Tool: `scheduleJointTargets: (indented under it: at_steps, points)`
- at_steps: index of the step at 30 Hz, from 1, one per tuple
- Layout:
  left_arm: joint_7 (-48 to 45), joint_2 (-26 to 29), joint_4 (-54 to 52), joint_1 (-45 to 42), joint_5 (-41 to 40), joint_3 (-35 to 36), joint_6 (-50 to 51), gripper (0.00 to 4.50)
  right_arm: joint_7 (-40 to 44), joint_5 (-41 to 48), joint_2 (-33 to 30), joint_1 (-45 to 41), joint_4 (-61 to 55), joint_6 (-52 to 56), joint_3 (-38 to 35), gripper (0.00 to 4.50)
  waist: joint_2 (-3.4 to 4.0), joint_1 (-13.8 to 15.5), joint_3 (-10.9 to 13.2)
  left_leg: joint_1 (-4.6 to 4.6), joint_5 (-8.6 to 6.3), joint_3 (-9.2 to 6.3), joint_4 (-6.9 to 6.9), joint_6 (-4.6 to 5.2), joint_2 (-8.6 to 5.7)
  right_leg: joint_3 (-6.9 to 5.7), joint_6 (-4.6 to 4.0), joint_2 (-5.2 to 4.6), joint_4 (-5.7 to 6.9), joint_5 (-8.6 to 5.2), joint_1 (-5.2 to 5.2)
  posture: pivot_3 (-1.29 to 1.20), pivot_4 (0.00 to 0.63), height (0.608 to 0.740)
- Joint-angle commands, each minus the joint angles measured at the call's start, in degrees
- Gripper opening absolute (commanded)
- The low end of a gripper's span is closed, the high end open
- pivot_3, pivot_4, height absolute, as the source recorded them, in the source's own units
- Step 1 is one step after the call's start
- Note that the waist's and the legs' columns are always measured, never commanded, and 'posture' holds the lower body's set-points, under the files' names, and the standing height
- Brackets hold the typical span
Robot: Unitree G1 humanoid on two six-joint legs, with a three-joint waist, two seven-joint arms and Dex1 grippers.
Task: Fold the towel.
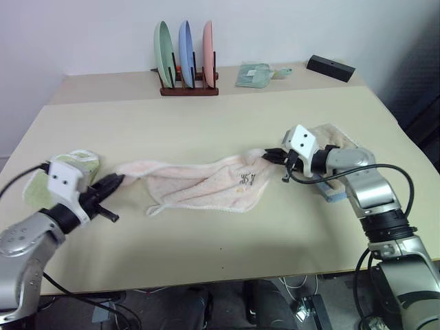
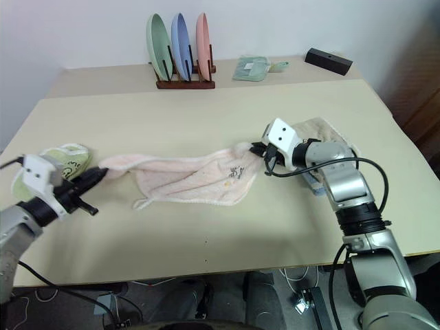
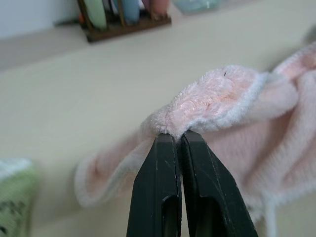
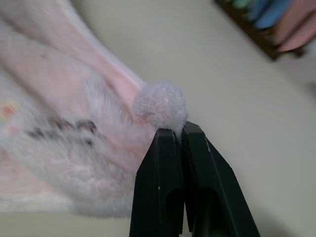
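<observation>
The pale pink towel (image 1: 199, 180) hangs stretched between my two grippers over the middle of the table, its lower part with the dark logo (image 1: 247, 180) sagging onto the tabletop. My left gripper (image 1: 118, 181) is shut on the towel's left corner (image 3: 197, 106). At the other end, my right gripper (image 1: 269, 154) is shut on the right corner (image 4: 160, 106). Both corners are lifted a little off the table.
A light green towel (image 1: 82, 161) lies under my left arm at the table's left edge. A beige towel (image 1: 338, 137) sits behind my right arm. At the back stand a plate rack (image 1: 185, 62), a small green dustpan (image 1: 254, 74) and a black box (image 1: 330, 67).
</observation>
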Motion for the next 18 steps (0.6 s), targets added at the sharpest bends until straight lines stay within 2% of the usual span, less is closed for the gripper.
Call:
scheduleJointTargets:
  at_steps: [1, 6, 10, 12, 15, 18]
  points:
    - [2.5, 1.2, 2.0, -5.8, -0.6, 1.1, -0.4, 0.07, -1.5, -1.1, 0.1, -4.1, 1.9, -4.6, -1.5, 0.00, 0.00, 0.0, 0.0, 0.01, 0.00, 0.00, 0.00, -0.01, 0.01, 0.00, 0.00, 0.01, 0.00, 0.00, 0.01, 0.00, 0.150, 0.740]
    - [8.3, 0.4, 14.2, -23.8, 5.6, -4.5, -4.9, 0.07, -8.0, -5.8, 1.9, -14.7, 13.2, -13.9, -1.6, 0.00, -0.03, 0.1, 0.0, -0.03, 0.03, 0.00, 0.07, -0.04, -0.02, -0.04, -0.03, 0.00, -0.01, 0.09, 0.01, 0.00, 0.150, 0.740]
    - [11.0, 0.4, 27.1, -38.7, 8.8, -5.1, -11.5, 0.07, -13.7, -9.0, 1.8, -24.6, 23.3, -22.4, -2.4, 0.00, -0.11, -0.3, 0.1, -0.08, 0.04, -0.01, 0.04, -0.07, -0.01, -0.11, -0.03, 0.00, -0.03, 0.10, -0.07, 0.00, 0.150, 0.740]
    - [11.3, 0.8, 32.0, -43.4, 9.4, -4.6, -14.0, 0.07, -14.7, -8.9, 1.6, -27.6, 25.8, -25.1, -3.1, 0.00, -0.11, -0.7, 0.1, -0.17, 0.04, -0.02, -0.02, -0.06, 0.00, -0.18, -0.03, 0.00, -0.11, 0.10, -0.17, 0.00, 0.150, 0.740]
    - [7.8, 2.2, 34.7, -44.3, 8.5, -3.8, -16.1, 0.07, -12.5, -6.2, 1.1, -28.0, 23.7, -26.4, -4.4, 0.00, -0.11, -1.7, 0.1, -0.19, 0.03, -0.02, -0.07, -0.05, -0.01, -0.22, -0.03, -0.04, -0.14, 0.10, -0.18, 0.00, 0.150, 0.740]
    - [2.4, 2.8, 30.0, -37.2, 4.7, -2.5, -14.0, 0.07, -6.9, -0.7, 0.8, -22.1, 15.2, -22.1, -5.6, 0.00, -0.10, -2.5, 0.0, -0.16, 0.02, 0.01, -0.12, -0.03, 0.01, -0.22, -0.03, -0.04, -0.12, 0.10, -0.19, 0.00, 0.150, 0.740]
